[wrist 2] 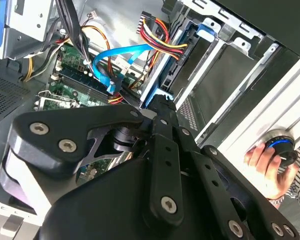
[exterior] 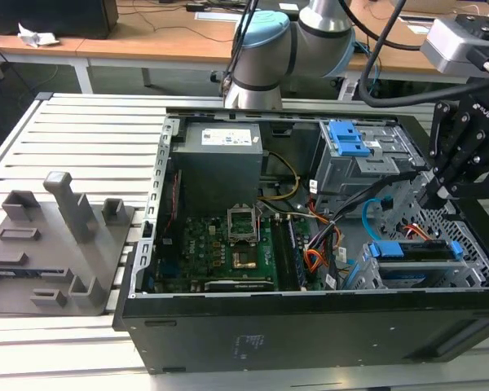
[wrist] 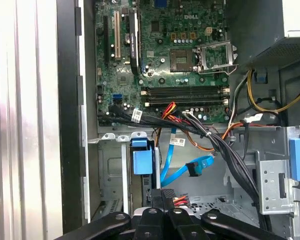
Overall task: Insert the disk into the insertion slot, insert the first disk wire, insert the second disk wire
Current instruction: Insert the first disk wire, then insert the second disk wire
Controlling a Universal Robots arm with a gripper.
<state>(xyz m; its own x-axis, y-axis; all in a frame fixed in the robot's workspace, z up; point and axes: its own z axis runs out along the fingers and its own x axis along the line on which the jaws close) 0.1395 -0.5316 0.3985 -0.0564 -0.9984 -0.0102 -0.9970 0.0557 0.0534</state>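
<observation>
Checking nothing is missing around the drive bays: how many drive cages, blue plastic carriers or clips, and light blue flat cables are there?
Drive cages: 2 (taller cage, insertion slot)
Blue plastic pieces: 2 (disk carrier, clip)
Light blue flat cable: 1
Total: 5

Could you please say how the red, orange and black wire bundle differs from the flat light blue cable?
The red, orange and black wire bundle is several thin strands; the flat light blue cable is one ribbon. The bundle ends beside the blue-framed disk; the blue cable loops, its plug hanging free. Both end in dark plugs.
</observation>
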